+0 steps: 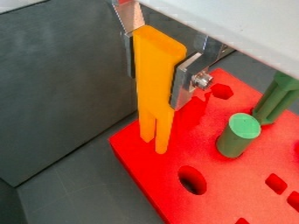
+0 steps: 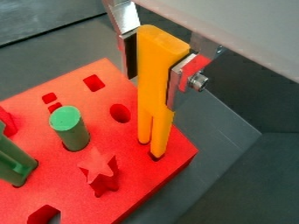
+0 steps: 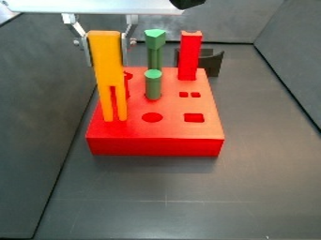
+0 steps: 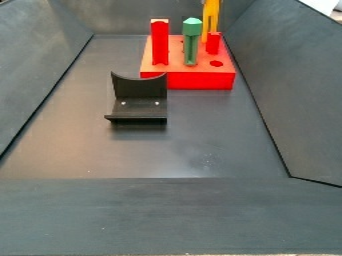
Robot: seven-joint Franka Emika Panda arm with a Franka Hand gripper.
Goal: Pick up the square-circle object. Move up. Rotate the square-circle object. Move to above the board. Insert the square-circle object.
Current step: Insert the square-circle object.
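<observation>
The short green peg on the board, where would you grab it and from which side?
Grip the short green peg by its round top end, coming straight down from above. It stands upright in the board, so only its upper shaft is free. The hand, shut on the square-circle object, is at the board's corner close beside it, so it would probably have to let go first.
</observation>
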